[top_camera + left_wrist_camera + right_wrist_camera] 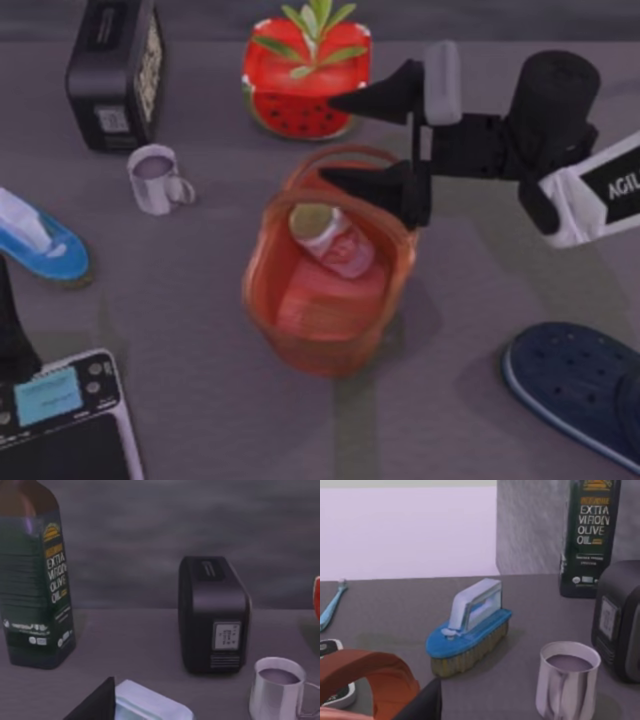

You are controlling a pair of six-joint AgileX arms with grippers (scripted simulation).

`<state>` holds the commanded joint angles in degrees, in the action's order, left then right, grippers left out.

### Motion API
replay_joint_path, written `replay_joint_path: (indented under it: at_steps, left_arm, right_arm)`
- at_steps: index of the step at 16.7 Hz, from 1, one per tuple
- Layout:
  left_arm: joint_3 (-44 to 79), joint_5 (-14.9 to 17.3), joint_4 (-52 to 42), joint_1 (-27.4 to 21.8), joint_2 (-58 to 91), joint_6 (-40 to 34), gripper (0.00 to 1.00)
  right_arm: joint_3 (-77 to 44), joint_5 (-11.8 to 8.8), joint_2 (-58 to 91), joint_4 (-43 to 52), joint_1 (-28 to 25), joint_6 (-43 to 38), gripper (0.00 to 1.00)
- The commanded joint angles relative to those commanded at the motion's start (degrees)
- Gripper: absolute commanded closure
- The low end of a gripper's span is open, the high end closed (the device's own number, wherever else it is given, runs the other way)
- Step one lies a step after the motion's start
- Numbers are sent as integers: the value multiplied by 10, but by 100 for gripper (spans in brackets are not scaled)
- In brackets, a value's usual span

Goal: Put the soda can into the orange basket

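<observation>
Down in the middle of the surface point(200, 330), the soda can point(335, 243) lies tipped on its side inside the orange basket point(262, 290), resting toward the basket's far end with its gold end facing far-left. Over the basket's far-right rim hangs the right gripper point(345, 140), fingers spread wide apart and holding nothing, one finger by the hoop handle, the other reaching toward the red watermelon planter point(300, 90) just beyond. Left of the basket stands the pale grey mug point(155, 178), with the black speaker-like box point(115, 70) at the far left. A blue scrubbing brush point(40, 245) lies at the left edge, a dark blue clog point(580, 385) at the near right. The left arm is parked at the near-left edge; I cannot tell how its gripper stands.
</observation>
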<state>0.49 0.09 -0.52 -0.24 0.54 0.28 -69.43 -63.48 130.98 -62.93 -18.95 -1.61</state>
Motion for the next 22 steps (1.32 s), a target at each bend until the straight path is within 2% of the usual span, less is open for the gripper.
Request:
replay_joint_path:
  at_steps: [2,4,6,9,12,16,22]
  left_arm:
    - [25,4,-26,-11,28,14,0]
    - [70,9,-71,-30,78,39,0]
    - [134,16,-131,-55,149,73,0]
    - [256,25,-240,-100,285,138,0]
    - [404,33,-364,-150,445,215,0]
    - [627,40,-534,-220,678,331,0]
    - [969,36,-751,-315,1013,505,0]
  right_arm:
    - [15,11,-27,12,3,1,0]
    - [40,32,-72,33,8,3,0]
    - [77,64,-136,65,17,4,0]
    - [149,127,-260,129,37,5,0]
    - [234,203,-411,206,60,6,0]
    - [359,318,-641,320,94,7,0]
    - [535,481,-979,480,141,12,0]
